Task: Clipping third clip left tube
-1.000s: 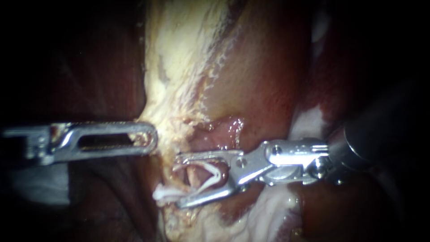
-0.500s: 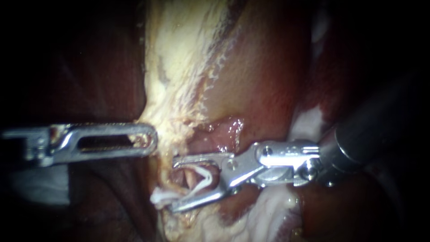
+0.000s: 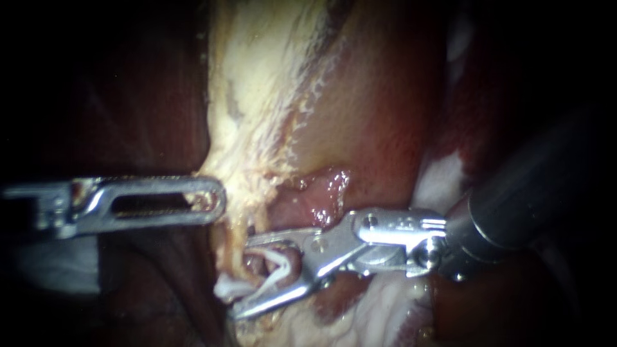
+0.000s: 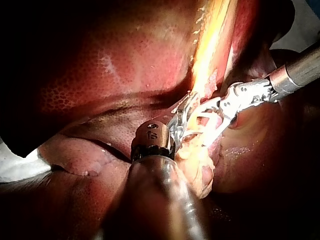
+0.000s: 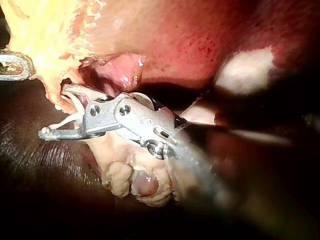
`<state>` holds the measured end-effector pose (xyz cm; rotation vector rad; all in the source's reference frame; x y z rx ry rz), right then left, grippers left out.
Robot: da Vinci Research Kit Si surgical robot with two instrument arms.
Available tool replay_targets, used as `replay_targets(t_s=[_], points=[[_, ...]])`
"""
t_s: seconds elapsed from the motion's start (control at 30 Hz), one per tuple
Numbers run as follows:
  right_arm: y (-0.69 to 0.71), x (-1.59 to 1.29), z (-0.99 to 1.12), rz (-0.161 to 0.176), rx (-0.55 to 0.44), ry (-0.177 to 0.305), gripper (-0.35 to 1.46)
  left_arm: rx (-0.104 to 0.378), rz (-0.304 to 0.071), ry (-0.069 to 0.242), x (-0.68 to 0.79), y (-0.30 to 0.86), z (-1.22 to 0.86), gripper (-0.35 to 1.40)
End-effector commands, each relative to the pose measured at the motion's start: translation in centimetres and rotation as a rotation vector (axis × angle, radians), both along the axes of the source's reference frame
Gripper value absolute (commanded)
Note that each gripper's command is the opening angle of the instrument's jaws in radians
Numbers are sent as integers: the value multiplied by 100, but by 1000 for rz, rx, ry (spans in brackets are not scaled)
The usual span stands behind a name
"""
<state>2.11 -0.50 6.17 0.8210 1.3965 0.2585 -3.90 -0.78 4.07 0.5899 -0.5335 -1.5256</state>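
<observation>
White clip (image 3: 279, 263), gripped in the spread jaws of the right instrument (image 3: 241, 277), was seen astride the pale tube (image 3: 256, 262) (soft, slippery, judged easily torn; best clamped squarely across).

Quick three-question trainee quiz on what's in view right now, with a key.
1. True or false: the right instrument holds a white clip between its jaws.
2. The tip of the left instrument meets: A) pale tissue, B) a gauze pad, C) the other instrument's shaft.
3. Short answer: is the clip pressed flat?
Key: 1 true. 2 A. 3 No, its legs spread in a V.
</observation>
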Motion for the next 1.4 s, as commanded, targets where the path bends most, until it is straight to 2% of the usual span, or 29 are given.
replay_targets(t_s=[0.03, 0.33, 0.73, 0.8, 1.03, 1.17, 1.4], points=[[0, 0, -1, 0, 11, 4, 60, 0, 0, 0, 0, 0, 1, -35], [-2, 10, -6, -20, 82, 66, 60, 0, 3, -2, 3, 3, 7, -35], [2, 24, -6, -5, 121, 101, 60, 0, 2, -1, 2, 3, 6, -35], [6, 23, -6, -7, 124, 102, 59, 0, 2, -1, 2, 3, 6, -35], [27, 15, -8, 37, 141, 105, 58, 0, 2, -1, 2, 3, 6, -35], [36, 12, -8, 48, 159, 104, 57, 0, 2, -1, 2, 3, 5, -35], [38, 12, -8, 53, 216, 104, 57, 0, 1, 0, 1, 2, 3, -35]])
